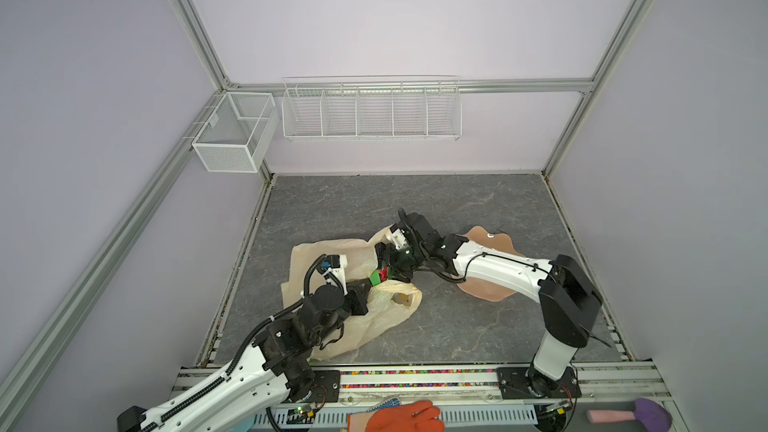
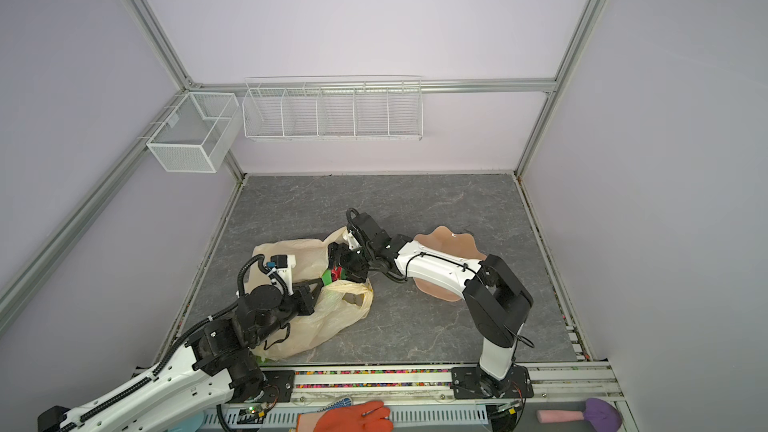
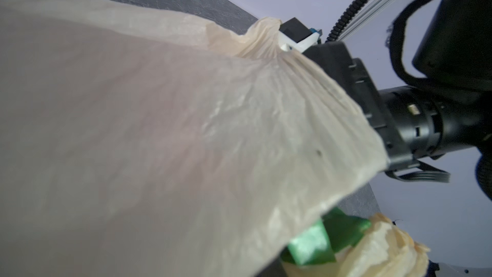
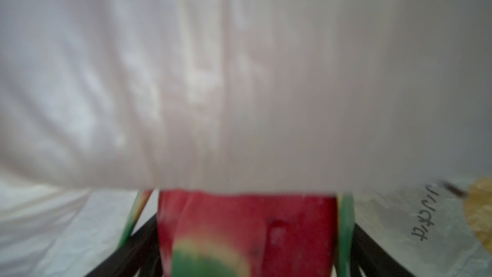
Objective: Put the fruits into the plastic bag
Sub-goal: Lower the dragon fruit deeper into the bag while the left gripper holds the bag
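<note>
As the left gripper (image 1: 368, 283) pinches the bag (image 1: 316, 255) rim up for a mouth, the right gripper (image 1: 384, 273), gripping the dragon fruit (image 4: 239, 222) wide, reaches beneath.

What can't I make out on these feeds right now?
Plate: right arm covers its middle in both top views.
Plastic bag contents: cloudy film hides them in every view.
Dragon fruit: blurred in right wrist view, partly behind bag film.
Left pincer tips: bag film covers them in left wrist view.
</note>
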{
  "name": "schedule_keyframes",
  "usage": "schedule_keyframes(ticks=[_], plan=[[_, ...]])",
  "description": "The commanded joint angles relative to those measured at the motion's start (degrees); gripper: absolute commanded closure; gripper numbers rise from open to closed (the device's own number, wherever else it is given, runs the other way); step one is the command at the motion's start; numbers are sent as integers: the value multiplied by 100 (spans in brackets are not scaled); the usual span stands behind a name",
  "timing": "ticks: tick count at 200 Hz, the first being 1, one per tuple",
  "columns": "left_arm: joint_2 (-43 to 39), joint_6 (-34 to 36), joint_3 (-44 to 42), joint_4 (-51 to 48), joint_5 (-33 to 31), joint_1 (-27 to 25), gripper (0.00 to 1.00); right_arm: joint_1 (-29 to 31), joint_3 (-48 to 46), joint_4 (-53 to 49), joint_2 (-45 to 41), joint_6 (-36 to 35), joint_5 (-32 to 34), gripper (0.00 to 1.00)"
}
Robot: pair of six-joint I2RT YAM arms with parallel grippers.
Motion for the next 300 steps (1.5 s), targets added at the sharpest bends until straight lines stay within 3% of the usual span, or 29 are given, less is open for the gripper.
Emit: schedule_keyframes(ticks=[1,61,100,178,207,245,300], plan=[[155,-41,328,375,203,-10,100,37,308,115,61,-147,-417,12],[385,-175,341,959,235,-61,100,63,415,-16,156,-259,-718,12],[502,-237,323,1148,-94,-77,100,130,349,115,172,-221,-771,12],[891,-1068,546,-936,-2119,-74,100,187,298,172,-192,-99,-1059,12],[1181,-1645,608,-1632,-2522,-72,100,193,327,-50,-405,-162,-1157,12],[1124,-1612,355,-975,-2352,-87,100,200,89,-379,-527,-294,-1118,12],[-15,-471,389,-479,-1847,-161,100,19,32,-676,-617,-543,-978,12]])
